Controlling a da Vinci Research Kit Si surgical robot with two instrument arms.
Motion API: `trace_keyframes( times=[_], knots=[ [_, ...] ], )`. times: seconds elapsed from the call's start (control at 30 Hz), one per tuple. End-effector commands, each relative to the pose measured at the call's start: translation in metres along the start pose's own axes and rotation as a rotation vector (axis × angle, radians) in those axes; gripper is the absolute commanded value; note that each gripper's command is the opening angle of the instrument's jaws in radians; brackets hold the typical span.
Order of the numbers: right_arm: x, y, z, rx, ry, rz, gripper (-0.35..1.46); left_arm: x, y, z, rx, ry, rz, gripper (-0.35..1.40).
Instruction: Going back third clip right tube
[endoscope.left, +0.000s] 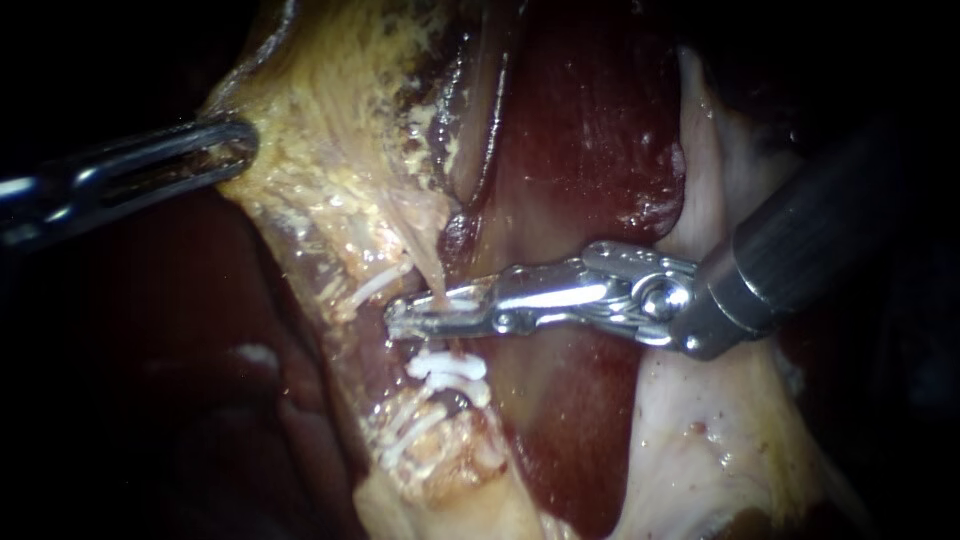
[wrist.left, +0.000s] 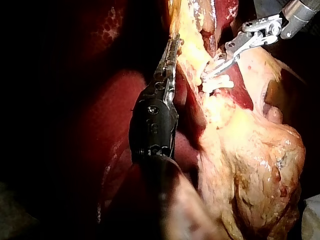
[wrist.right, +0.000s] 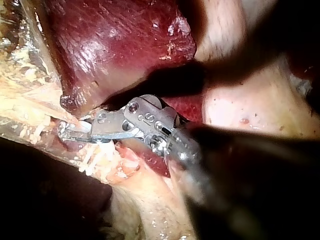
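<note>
Endoscope view had my right instrument (endoscope.left: 405, 318) nearest, its dark shaft slanting down from the upper right and its silvery wrist lying level in front of the dark red liver (endoscope.left: 590, 130). Its jaws stood narrowly parted, one on each side of the thin right tube (endoscope.left: 436, 280), and a white clip (endoscope.left: 455, 298) lay on the tube between them. Just below, the other clips (endoscope.left: 448, 366) sat on the same strand. Farther off, my left instrument (endoscope.left: 235, 150) reached in from the left, nearly level, with its jaws clamped on the edge of the yellowish tissue (endoscope.left: 330, 150).
</note>
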Motion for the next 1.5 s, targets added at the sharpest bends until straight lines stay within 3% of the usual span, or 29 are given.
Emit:
trace_keyframes(
  times=[0.03,0.13,0.17,0.2,0.27,0.37,0.63,1.1,1.27,1.4,1.5],
  knots=[
    [0.0000,0.0000,0.0000,0.000,0.000,0.000,-0.35,0.0000,-0.0002,-0.0001,0.000,0.000,-0.001,-0.35],
    [0.0000,0.0000,0.0000,0.000,0.000,0.000,-0.35,-0.0001,-0.0004,-0.0003,-0.002,0.000,-0.001,-0.35],
    [0.0000,-0.0001,0.0000,0.000,0.000,0.000,-0.23,-0.0001,-0.0005,-0.0003,-0.002,0.000,-0.002,-0.35],
    [0.0000,-0.0001,0.0001,0.000,0.000,0.000,0.05,-0.0001,-0.0005,-0.0004,-0.002,0.000,-0.002,-0.35],
    [0.0002,0.0000,0.0003,-0.002,0.000,-0.064,0.44,-0.0002,-0.0006,-0.0004,-0.003,0.000,-0.002,-0.35],
    [0.0005,0.0002,0.0009,-0.043,0.018,-0.122,0.60,-0.0003,-0.0006,-0.0005,-0.003,0.000,-0.003,-0.35],
    [0.0004,0.0010,0.0004,-0.048,0.028,-0.204,0.60,-0.0003,-0.0008,-0.0006,-0.004,0.000,-0.003,-0.35],
    [0.0006,0.0016,-0.0005,-0.075,0.039,-0.230,0.60,-0.0002,-0.0010,-0.0007,-0.006,-0.001,-0.003,-0.35],
    [-0.0001,-0.0002,0.0005,0.003,0.027,-0.238,0.60,-0.0002,-0.0010,-0.0006,-0.006,-0.001,-0.003,-0.35],
    [-0.0003,-0.0017,0.0016,0.028,0.018,-0.243,0.60,-0.0001,-0.0010,-0.0006,-0.006,-0.001,-0.003,-0.35],
    [-0.0003,-0.0019,0.0017,0.034,0.015,-0.244,0.60,-0.0001,-0.0011,-0.0006,-0.006,-0.001,-0.003,-0.35]
  ],
)
